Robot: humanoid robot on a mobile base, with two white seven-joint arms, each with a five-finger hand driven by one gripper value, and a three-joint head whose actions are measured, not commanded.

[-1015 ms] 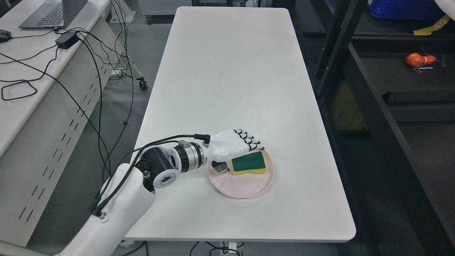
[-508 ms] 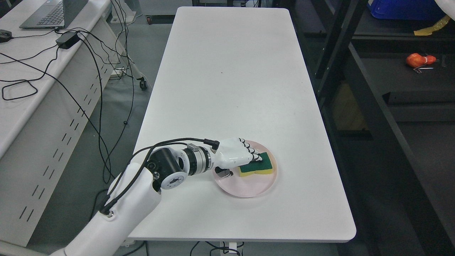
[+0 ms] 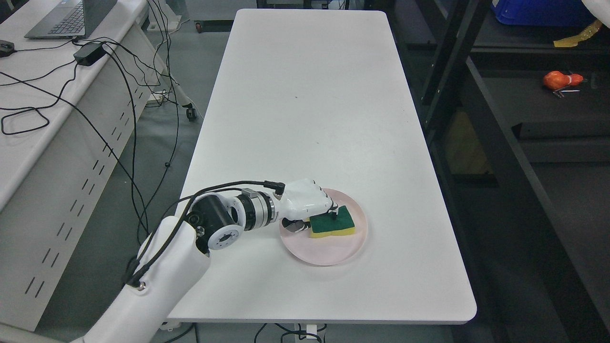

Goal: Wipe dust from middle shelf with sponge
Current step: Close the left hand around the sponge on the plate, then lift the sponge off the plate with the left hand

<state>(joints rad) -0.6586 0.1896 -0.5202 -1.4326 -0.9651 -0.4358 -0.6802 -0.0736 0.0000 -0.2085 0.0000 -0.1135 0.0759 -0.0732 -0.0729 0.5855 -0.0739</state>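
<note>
A sponge (image 3: 339, 223) with a green top and a yellow base lies on a pink plate (image 3: 329, 250) near the front of the white table (image 3: 305, 95). My left hand (image 3: 318, 218) reaches in from the lower left. Its fingers are curled down over the sponge's left end and its thumb is tucked against the sponge's near-left side. The sponge still rests flat on the plate. The black shelf unit (image 3: 495, 152) stands to the right of the table. My right arm does not show.
On the dark shelf at the right lie an orange object (image 3: 562, 79) and a blue bin (image 3: 538, 12). A grey desk (image 3: 43, 157) with a laptop (image 3: 71, 19), a power brick and trailing cables stands to the left.
The left hand's fingers, stretched flat beside and over the sponge before, have curled down onto it. The wrist drew slightly back to the left, with the plate and sponge following.
</note>
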